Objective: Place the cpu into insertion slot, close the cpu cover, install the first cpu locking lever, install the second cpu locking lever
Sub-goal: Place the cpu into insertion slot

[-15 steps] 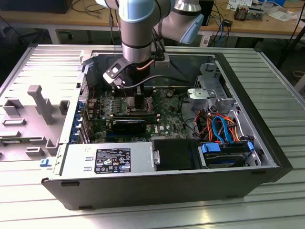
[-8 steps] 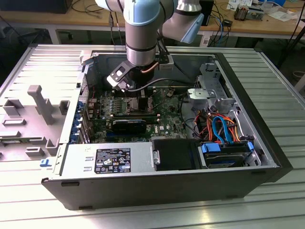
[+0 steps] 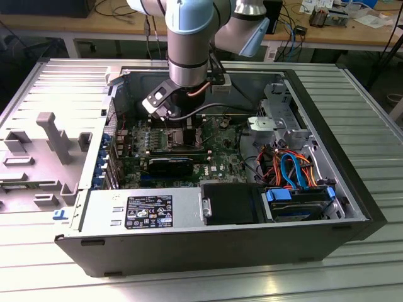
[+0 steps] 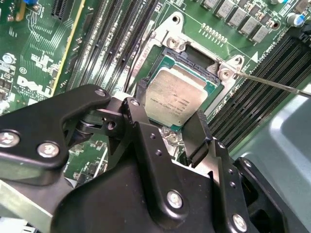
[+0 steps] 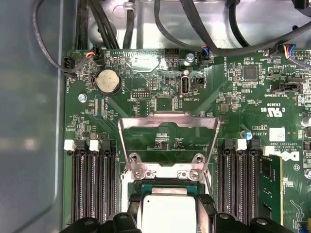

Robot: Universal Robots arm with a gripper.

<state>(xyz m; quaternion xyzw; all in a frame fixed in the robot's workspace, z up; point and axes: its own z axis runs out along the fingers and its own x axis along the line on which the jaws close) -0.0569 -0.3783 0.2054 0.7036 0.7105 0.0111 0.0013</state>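
Cpu (image 4: 174,97) lies deep in the open computer case (image 3: 189,251), so I start wide: that case rests on the ribbed metal table (image 3: 264,286), and my arm (image 3: 187,38) reaches down over its green motherboard (image 3: 220,141). On the board, the cpu cover (image 5: 167,121) stands swung open off the insertion slot (image 4: 192,57). My gripper (image 4: 168,108) is closed on the chip, a finger (image 4: 199,133) against each opposite edge, holding it in the slot's mouth; whether it is fully seated I cannot tell.
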